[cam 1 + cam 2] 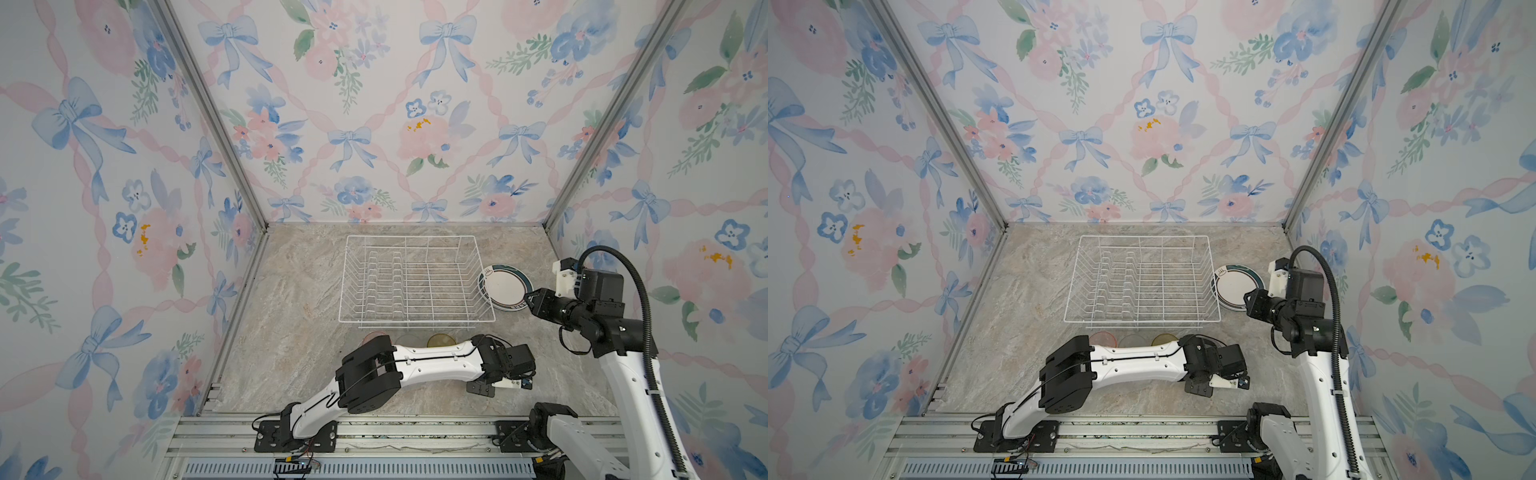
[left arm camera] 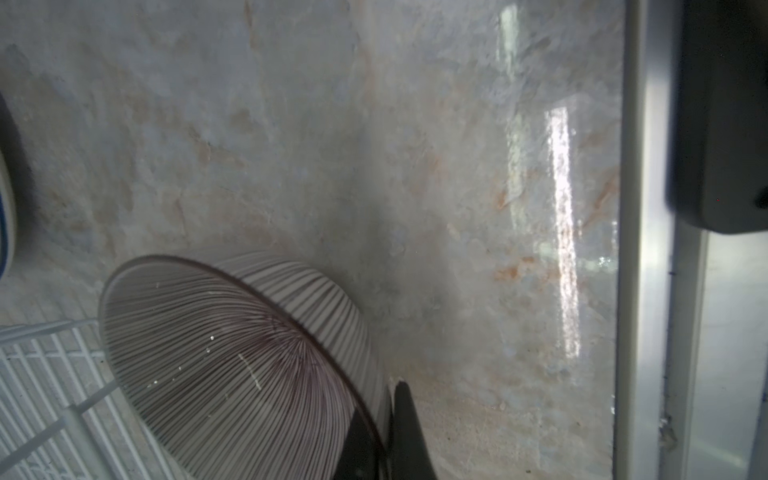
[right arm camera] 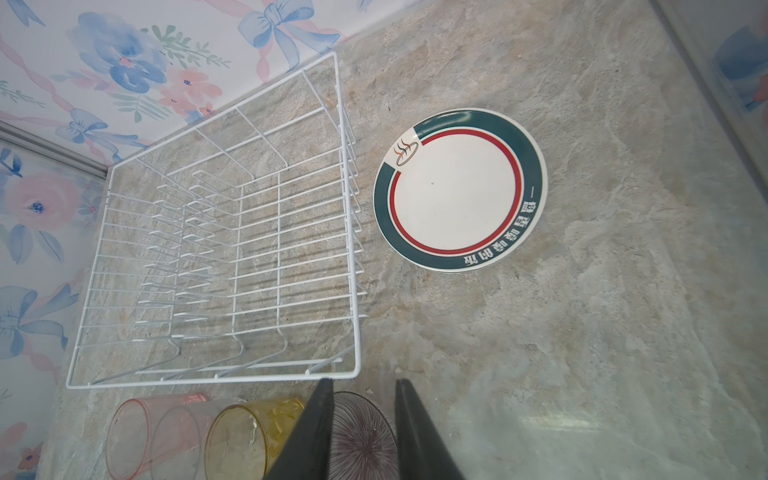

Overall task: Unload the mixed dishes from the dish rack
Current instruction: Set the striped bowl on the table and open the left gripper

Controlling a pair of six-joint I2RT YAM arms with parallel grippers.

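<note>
Marble tabletop: left jaws pinch bowl beside tumblers; right jaws spread near plate.

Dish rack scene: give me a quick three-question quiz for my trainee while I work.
1. True or false: a plate stands in the dish rack.
2. The left gripper is clamped on: A) the rack's rim, B) the striped bowl, C) nothing.
3. Which colour is the tumbler nearest that bowl?
Key: 1 false, the plates lie beside it; 2 B; 3 yellow tumbler.
</note>
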